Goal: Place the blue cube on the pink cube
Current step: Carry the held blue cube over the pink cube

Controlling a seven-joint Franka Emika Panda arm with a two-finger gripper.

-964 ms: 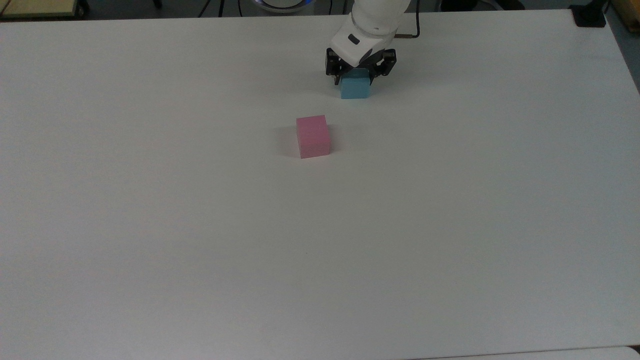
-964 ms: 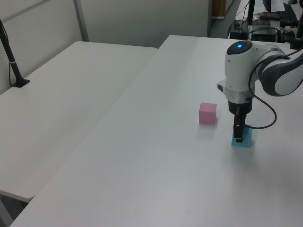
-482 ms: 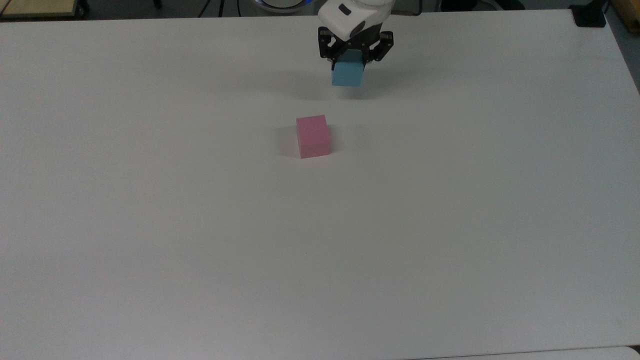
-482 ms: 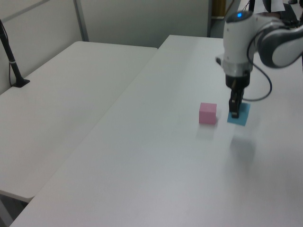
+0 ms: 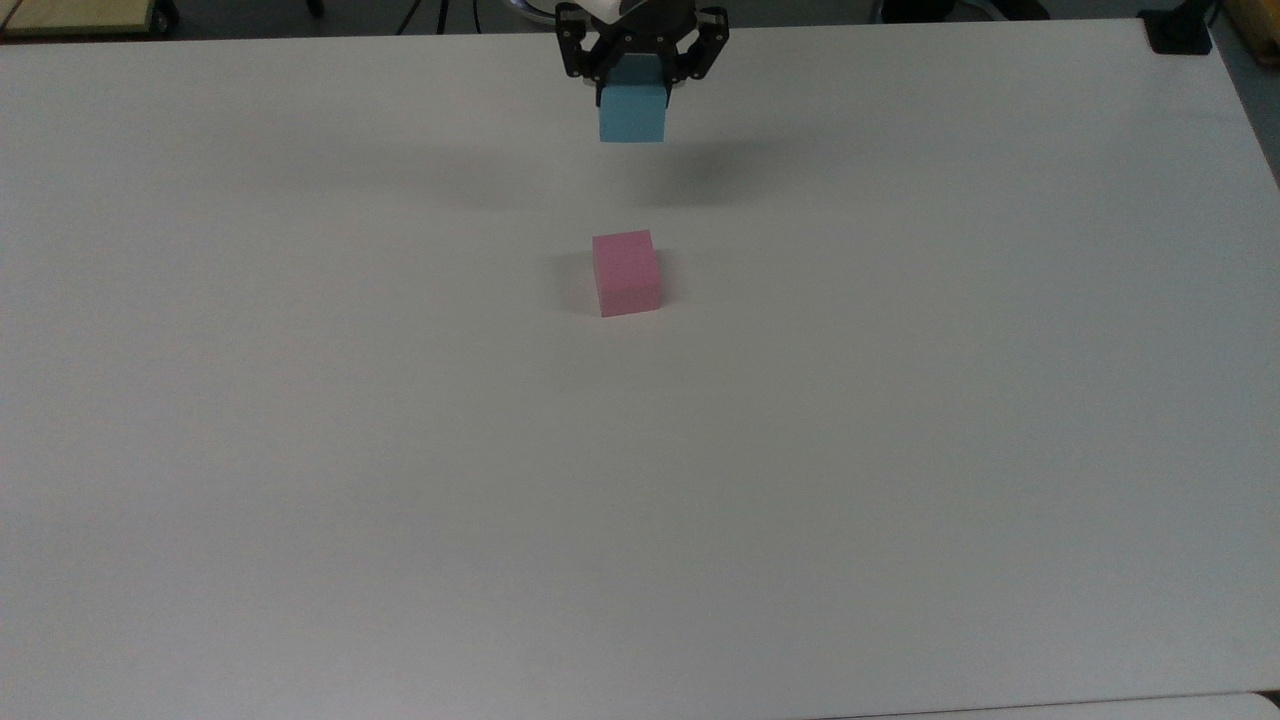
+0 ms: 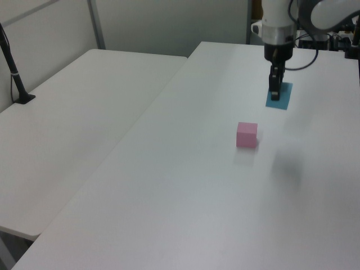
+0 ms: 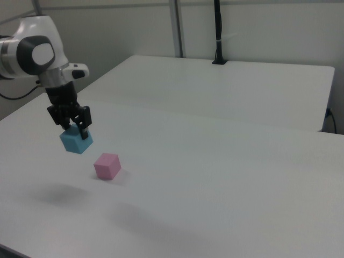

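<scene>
**Blue cube airborne, heading for the pink one**

And it's up! The gripper (image 5: 633,75) has its fingers (image 7: 84,128) clamped on the blue cube (image 5: 632,113), pinching it near the top so most of the cube hangs below them. A second ago that cube sat flat on the bench (image 5: 900,450) under the gripper; half a second ago it was just off the surface; now it rides well clear, with a soft shadow on the bench beneath it in the right view.

It has not only gone up. In the top view the cube has slid toward the top view's left and now sits almost in line with the pink cube (image 5: 626,272), though still well apart from it in that picture. In the left view the blue cube (image 6: 279,95) hangs up and to the left view's right of the pink cube (image 6: 247,135), tilted in the grip rather than level. In the right view the blue cube (image 7: 76,141) hangs just to the right view's left of the pink cube (image 7: 107,165) and higher.

The pink cube has not budged in any of it.

So the pick is done and the carry is under way. What remains, by my reading: line up squarely over the pink top face, lower, release. That tilt is the thing to watch, since a corner landing first could nudge the target.
</scene>
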